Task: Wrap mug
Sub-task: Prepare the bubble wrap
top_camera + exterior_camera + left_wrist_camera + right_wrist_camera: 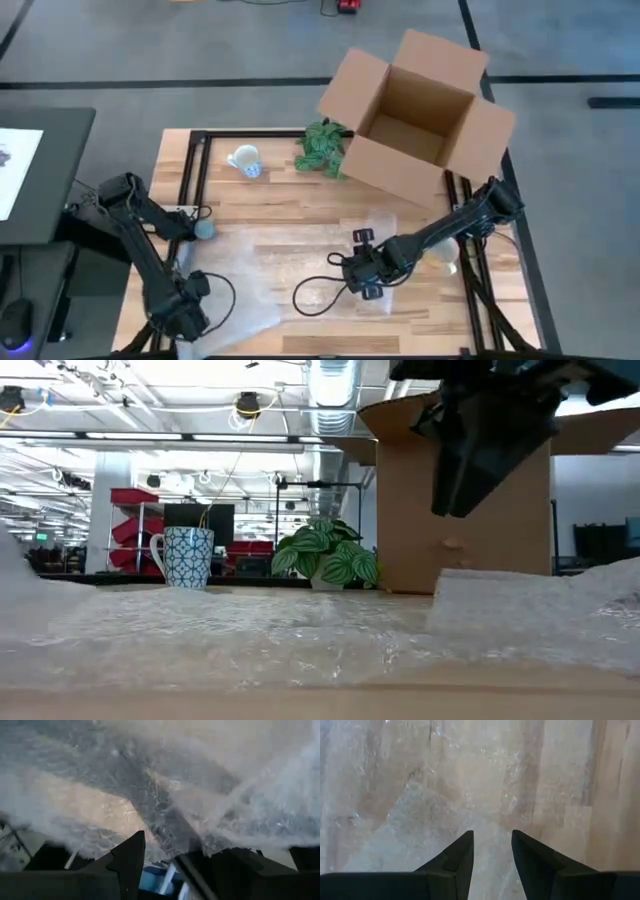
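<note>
A: Room first: grey floor around the rig in the high view; open hall with ceiling lights and red shelving behind, in the low view. Wooden surface (300, 210), black frame at its edges.

B: Counts, largest down?

A: One cardboard box (415, 115), flaps open, at the far right corner. One bubble wrap sheet (290, 270), spread flat across the near half. Two arms. One potted plant (322, 148), just beside the box. One mug (245, 160), white with blue pattern, standing upright, on bare wood at the far left, well apart from the wrap.

B: End effectors?

A: Right end effector (491, 851) low over the wrap near centre, fingers apart, nothing between. Left end effector (185, 312) at the near left corner; wrap bunched right at its fingers, grip state cannot tell.
</note>
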{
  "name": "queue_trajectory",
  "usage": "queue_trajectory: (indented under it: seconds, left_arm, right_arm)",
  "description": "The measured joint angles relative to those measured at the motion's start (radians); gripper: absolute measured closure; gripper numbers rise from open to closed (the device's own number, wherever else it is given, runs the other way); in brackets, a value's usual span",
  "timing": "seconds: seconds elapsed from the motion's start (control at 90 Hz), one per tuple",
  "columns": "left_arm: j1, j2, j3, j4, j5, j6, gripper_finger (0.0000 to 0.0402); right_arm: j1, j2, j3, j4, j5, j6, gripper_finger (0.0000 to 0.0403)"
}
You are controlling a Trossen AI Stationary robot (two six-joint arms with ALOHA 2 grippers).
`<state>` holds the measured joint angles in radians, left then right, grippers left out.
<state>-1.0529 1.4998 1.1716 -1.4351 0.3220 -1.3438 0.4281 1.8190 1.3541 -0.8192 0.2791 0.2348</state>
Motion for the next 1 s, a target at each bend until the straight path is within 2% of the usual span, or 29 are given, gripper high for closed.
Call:
queue_trajectory:
  seconds: [0.111, 0.2, 0.333, 0.467, 0.611, 0.767, 1.0]
  left_arm:
    - [0.001, -0.045, 0.013, 0.063, -0.212, -0.036, 0.0217]
    - [0.012, -0.075, 0.013, 0.130, -0.331, -0.026, 0.0217]
    - [0.051, -0.087, 0.013, 0.182, -0.447, 0.008, 0.0204]
    - [0.111, -0.093, 0.013, 0.223, -0.551, 0.122, 0.0178]
    - [0.171, -0.103, 0.013, 0.316, -0.565, 0.276, 0.0169]
    - [0.205, -0.108, 0.013, 0.336, -0.581, 0.330, 0.0166]
    - [0.341, -0.107, 0.013, 0.324, -0.440, 0.503, 0.0153]
  right_arm:
    - [-0.002, 0.000, 0.000, 0.013, -0.003, 0.000, 0.0280]
    - [-0.004, 0.000, 0.000, 0.034, -0.003, -0.001, 0.0280]
    - [0.002, 0.000, 0.000, 0.035, -0.003, -0.004, 0.0280]
    - [0.003, 0.000, 0.000, 0.036, -0.003, -0.005, 0.0280]
    - [0.003, 0.000, 0.000, 0.038, -0.003, -0.005, 0.0280]
    - [0.001, 0.000, 0.000, 0.042, -0.015, -0.007, 0.0280]
    - [-0.006, 0.000, 0.000, 0.050, -0.016, -0.009, 0.0280]
